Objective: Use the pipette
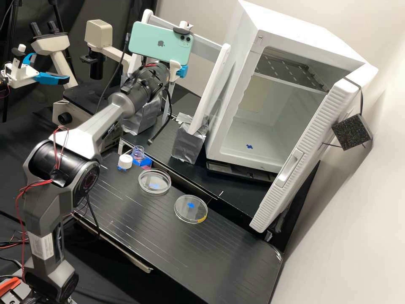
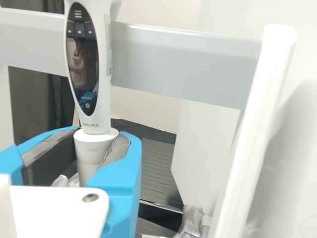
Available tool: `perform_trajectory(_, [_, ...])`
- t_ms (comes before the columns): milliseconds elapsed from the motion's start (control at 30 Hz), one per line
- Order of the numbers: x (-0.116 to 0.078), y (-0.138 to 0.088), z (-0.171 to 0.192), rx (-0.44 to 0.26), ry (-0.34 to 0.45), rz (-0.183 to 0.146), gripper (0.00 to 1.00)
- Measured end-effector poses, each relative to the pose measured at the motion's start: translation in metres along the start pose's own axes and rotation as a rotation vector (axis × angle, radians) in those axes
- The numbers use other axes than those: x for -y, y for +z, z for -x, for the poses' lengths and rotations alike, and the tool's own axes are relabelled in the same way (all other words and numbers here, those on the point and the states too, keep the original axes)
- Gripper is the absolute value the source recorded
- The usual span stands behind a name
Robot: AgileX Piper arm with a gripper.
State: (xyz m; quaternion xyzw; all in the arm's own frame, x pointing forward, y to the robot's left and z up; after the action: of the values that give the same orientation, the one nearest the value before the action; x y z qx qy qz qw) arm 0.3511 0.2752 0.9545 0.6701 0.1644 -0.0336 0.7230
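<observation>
In the high view my gripper point(image 1: 182, 71) is at the pipette rack, largely behind the wrist-mounted phone; one bit of blue finger shows beside it. The wrist view has the gripper point(image 2: 96, 153) shut on the white pipette point(image 2: 101, 74), its pads on either side of the collar below the dark display. The pipette stands about upright in front of the rack's grey crossbar point(image 2: 183, 64). Its lower end is hidden behind the fingers. On the bench in the high view are a bottle point(image 1: 138, 153) in a blue holder and two clear dishes, one point(image 1: 155, 181) nearer the bottle, another point(image 1: 190, 209) farther right.
A white cap point(image 1: 125, 161) lies by the bottle. The rack's white upright point(image 1: 213, 86) stands in a foil-wrapped base point(image 1: 187, 143), with the open white incubator point(image 1: 291, 114) to its right. A microscope point(image 1: 99, 33) and a second blue-fingered arm point(image 1: 50, 78) are at the left.
</observation>
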Motion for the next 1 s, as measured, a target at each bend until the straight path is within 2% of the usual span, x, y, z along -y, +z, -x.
perform_trajectory(633, [0.0039, 0.0035, -0.0015, 0.01, -0.012, -0.004, 0.0])
perform_trajectory(667, [0.0039, 0.0035, -0.0015, 0.01, -0.012, -0.004, 1.0])
perform_trajectory(700, [0.0043, 0.003, -0.0016, 0.009, -0.014, -0.004, 1.0])
perform_trajectory(733, [0.0043, 0.0031, -0.0016, 0.009, -0.013, -0.002, 0.0])
perform_trajectory(900, [0.0058, 0.0019, -0.0025, 0.012, -0.011, 0.008, 0.0])
perform_trajectory(933, [0.006, 0.0018, -0.0025, 0.013, -0.011, 0.008, 1.0])
perform_trajectory(967, [0.0059, 0.0019, -0.0025, 0.014, -0.011, 0.006, 0.0])
perform_trajectory(1000, [0.0059, 0.0019, -0.0025, 0.014, -0.011, 0.006, 1.0])
